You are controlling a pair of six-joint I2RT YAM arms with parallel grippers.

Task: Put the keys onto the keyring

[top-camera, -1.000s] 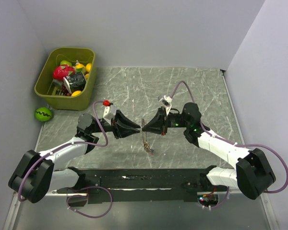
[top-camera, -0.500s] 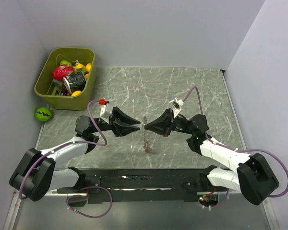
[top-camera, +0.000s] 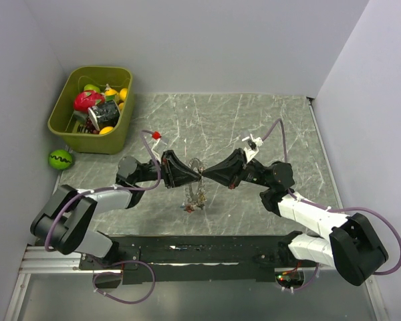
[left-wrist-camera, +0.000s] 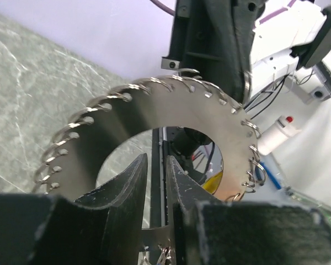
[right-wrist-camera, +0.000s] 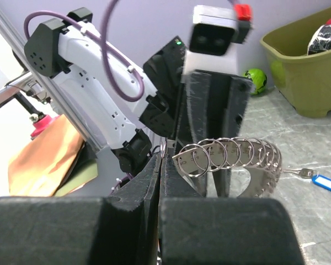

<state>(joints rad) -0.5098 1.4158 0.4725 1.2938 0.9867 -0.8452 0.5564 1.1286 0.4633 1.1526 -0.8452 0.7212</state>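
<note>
The keyring [top-camera: 197, 168] is a curved silver metal plate edged with several small wire rings, held up between both grippers over the table's middle. It fills the left wrist view [left-wrist-camera: 171, 110] and shows in the right wrist view [right-wrist-camera: 248, 165]. My left gripper [top-camera: 194, 176] [left-wrist-camera: 156, 161] is part open at the plate's lower edge. My right gripper [top-camera: 204, 175] [right-wrist-camera: 161, 157] is shut on one small end ring [right-wrist-camera: 163, 147]. Small keys [top-camera: 192, 202] hang or lie just below the ring. A silver key with a blue tag [right-wrist-camera: 325, 183] hangs from the keyring.
An olive bin [top-camera: 67, 124] full of toys stands at the back left. A green ball [top-camera: 60, 159] lies off the mat beside it. Grey walls close in on three sides. The arm bases and a black rail [top-camera: 200, 249] run along the near edge.
Both grippers have moved slightly right and the left arm has shifted right. The keyring has turned from hanging edge-on to a raised loop. The keys below it have shifted left.
</note>
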